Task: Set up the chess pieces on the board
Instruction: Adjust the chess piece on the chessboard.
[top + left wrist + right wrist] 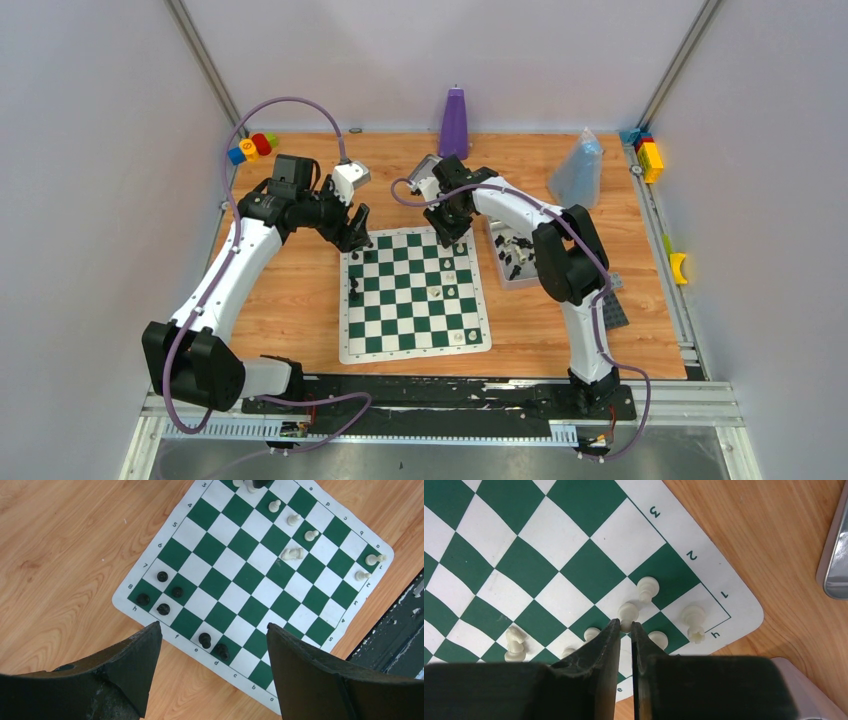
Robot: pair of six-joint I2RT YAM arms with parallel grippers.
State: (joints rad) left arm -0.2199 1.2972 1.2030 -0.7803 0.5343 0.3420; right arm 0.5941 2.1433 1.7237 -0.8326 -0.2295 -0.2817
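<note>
Left end effector (212, 630) hangs wide open, empty, above a few black chess pieces (163, 609) on the board (412, 352). Right end effector (625, 625) is closed, gripping a white piece by its top, among several white chess pieces (647, 587). Likely most remain in the tray (512, 284).

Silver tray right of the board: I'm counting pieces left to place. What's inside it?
Inside the silver tray lie several black and cream-white chess pieces, jumbled together. The right arm covers the tray's right side, so any pieces there are hidden; no full count is possible.
</note>
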